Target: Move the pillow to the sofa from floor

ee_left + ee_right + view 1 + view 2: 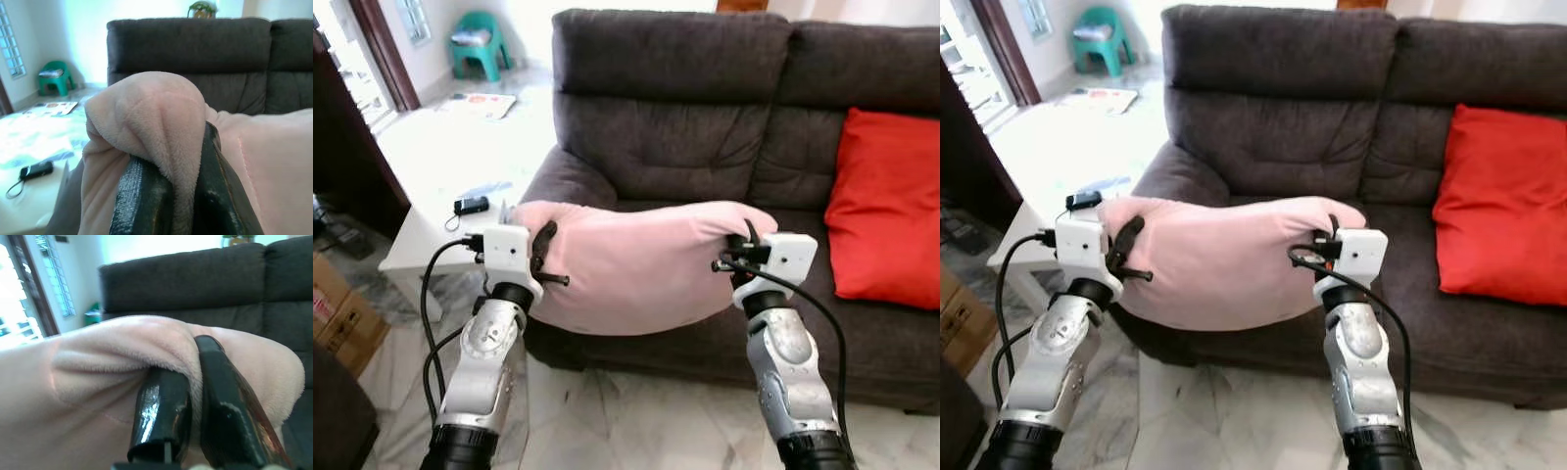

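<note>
- Now the pink pillow point(636, 264) hangs in the air, stretched between both grippers, in front of the dark sofa point(705, 127) seat.
- Left gripper point(546, 257) pinches a fold at one pillow end.
- Right gripper point(741, 245) pinches the other end.
- Red cushion point(886, 206) leans on the sofa's right side.

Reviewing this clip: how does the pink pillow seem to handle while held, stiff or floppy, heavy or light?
Probably floppy: the pink pillow sags in its middle between the left gripper and right gripper. Likely light, since pinches of bunched fabric at its two ends carry it. The plush cover folds between the fingers, so it seems unlikely to slip.
</note>
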Robot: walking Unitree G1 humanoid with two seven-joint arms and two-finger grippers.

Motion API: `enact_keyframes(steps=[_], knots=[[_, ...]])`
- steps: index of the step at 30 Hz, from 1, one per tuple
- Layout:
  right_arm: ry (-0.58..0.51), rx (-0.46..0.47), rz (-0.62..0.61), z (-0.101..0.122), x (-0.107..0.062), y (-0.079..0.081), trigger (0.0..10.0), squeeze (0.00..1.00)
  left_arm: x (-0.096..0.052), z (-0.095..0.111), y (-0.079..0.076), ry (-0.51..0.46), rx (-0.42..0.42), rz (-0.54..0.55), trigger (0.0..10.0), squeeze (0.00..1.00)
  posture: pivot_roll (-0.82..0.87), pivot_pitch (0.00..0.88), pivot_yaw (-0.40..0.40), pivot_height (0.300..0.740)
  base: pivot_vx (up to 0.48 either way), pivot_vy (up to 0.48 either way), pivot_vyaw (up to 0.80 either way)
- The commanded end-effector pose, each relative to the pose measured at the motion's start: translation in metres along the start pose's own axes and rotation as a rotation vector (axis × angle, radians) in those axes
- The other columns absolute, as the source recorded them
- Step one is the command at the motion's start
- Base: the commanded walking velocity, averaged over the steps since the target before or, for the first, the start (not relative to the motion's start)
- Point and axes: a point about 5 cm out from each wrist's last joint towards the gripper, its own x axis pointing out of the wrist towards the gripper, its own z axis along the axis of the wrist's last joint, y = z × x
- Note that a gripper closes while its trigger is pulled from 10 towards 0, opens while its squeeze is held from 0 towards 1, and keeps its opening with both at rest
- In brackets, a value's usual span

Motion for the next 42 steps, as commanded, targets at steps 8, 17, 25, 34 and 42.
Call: enact_keyframes(steps=[8, 17, 25, 34, 42], knots=[[-0.146, 0.008, -0.041, 0.031, 0.006, -0.007, 10.0, 0.00, 0.004, 0.017, 0.013, -0.077, 0.050, 0.055, 10.0, 0.00, -0.01, 0.037, 0.003, 0.740, 0.405, 0.000, 0.00], [-0.143, 0.034, -0.031, 0.032, 0.008, -0.004, 10.0, 0.00, 0.006, 0.021, 0.012, -0.092, 0.048, 0.055, 10.0, 0.00, -0.01, 0.044, -0.002, 0.740, 0.410, 0.000, -0.07], [-0.147, 0.016, -0.029, 0.033, 0.008, -0.003, 10.0, 0.00, 0.006, 0.022, 0.012, -0.096, 0.048, 0.056, 10.0, 0.00, -0.01, 0.048, -0.003, 0.740, 0.411, 0.000, -0.28], [-0.136, 0.001, -0.024, 0.033, 0.008, -0.004, 10.0, 0.00, 0.007, 0.022, 0.010, -0.095, 0.046, 0.047, 10.0, 0.00, -0.01, 0.048, -0.004, 0.740, 0.351, 0.000, 0.00], [-0.094, -0.054, -0.020, 0.032, 0.015, -0.008, 10.0, 0.00, 0.003, 0.006, -0.002, 0.028, -0.075, -0.071, 10.0, 0.00, -0.01, 0.046, -0.009, 0.740, 0.000, 0.000, 0.00]])
